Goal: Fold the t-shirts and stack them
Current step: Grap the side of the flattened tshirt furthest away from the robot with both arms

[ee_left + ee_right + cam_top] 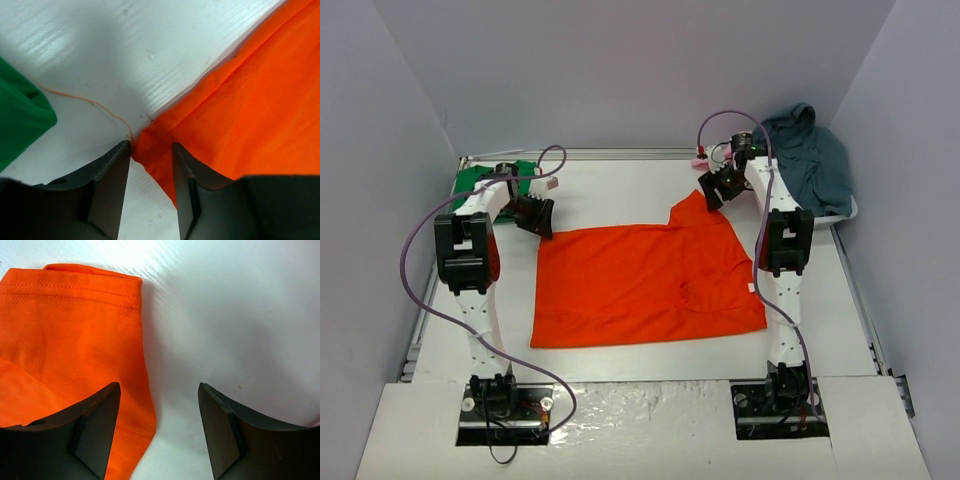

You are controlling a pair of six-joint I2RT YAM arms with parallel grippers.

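The orange t-shirt point(640, 285) lies spread flat in the middle of the white table, one sleeve point(692, 210) pointing to the back right. A green t-shirt point(480, 180) lies at the back left, partly hidden by my left arm. My left gripper point(535, 216) hovers at the orange shirt's back left corner. In the left wrist view its jaws stand apart around that corner point(150, 137) without pinching it. My right gripper point(720, 186) is open over the sleeve's edge point(145, 405), with the cloth under one finger and bare table under the other.
A grey-blue cloth point(810, 160) is heaped in a white bin at the back right corner. A loose orange thread point(90, 102) trails across the table between the green shirt point(20, 125) and the orange corner. Grey walls close in three sides.
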